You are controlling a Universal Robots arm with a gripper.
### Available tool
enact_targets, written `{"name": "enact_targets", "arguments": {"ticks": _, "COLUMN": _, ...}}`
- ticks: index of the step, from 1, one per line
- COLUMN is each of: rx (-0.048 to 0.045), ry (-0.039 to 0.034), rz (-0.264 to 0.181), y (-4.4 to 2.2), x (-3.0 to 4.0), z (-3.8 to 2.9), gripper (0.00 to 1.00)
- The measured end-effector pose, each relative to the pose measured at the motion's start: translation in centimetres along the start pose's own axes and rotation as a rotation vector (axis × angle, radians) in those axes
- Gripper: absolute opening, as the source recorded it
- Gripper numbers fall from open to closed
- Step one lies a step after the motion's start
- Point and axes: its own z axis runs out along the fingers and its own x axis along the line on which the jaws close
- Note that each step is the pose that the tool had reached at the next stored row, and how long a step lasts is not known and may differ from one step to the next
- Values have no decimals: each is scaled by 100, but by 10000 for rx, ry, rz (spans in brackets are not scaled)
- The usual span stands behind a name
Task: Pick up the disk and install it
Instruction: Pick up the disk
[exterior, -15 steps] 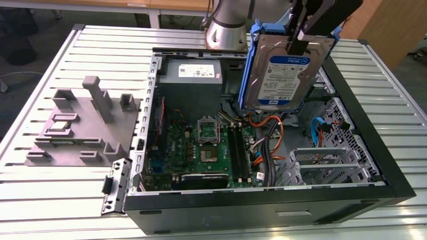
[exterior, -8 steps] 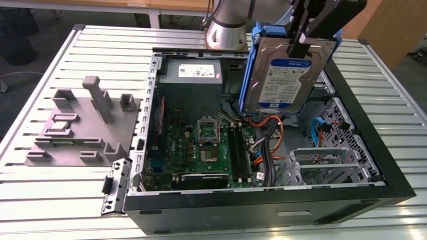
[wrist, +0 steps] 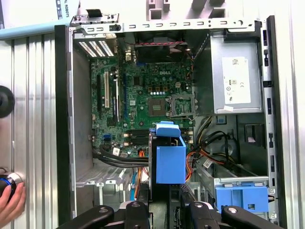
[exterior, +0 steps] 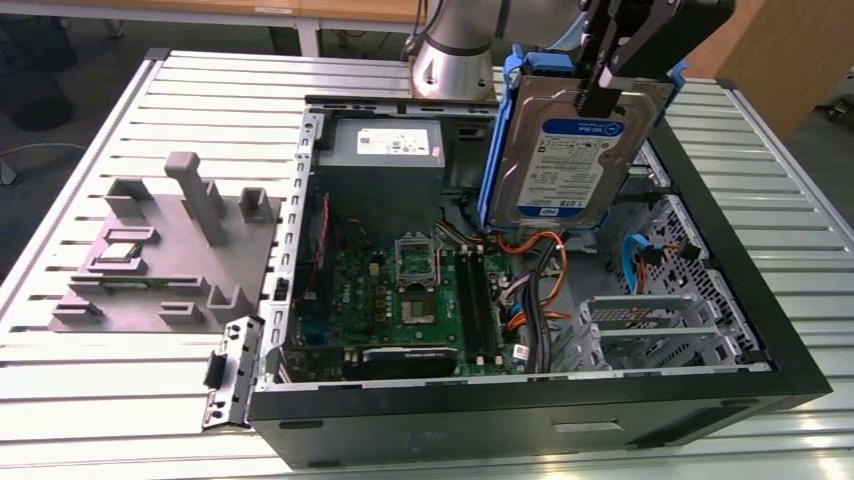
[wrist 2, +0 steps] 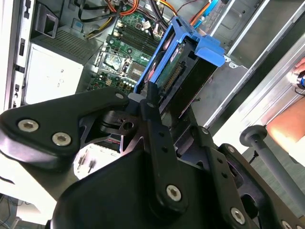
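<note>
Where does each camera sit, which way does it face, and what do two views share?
Exterior view: off the arm, looking down on the open computer case; the arm shows, its gripper shut on the disk.
First wrist view: on the arm, facing straight down into the case; gripper links show.
Second wrist view: on the arm, slanting along the gripper into the case.
Both wrist views share the disk and motherboard.
</note>
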Motion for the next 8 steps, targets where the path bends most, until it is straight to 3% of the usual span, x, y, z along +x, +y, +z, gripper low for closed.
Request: {"name": "enact_targets", "arguments": {"ticks": 8, "rx": 0, "ry": 3, "rz": 1, "y": 0, "x": 6, "z": 0, "gripper": 35}}
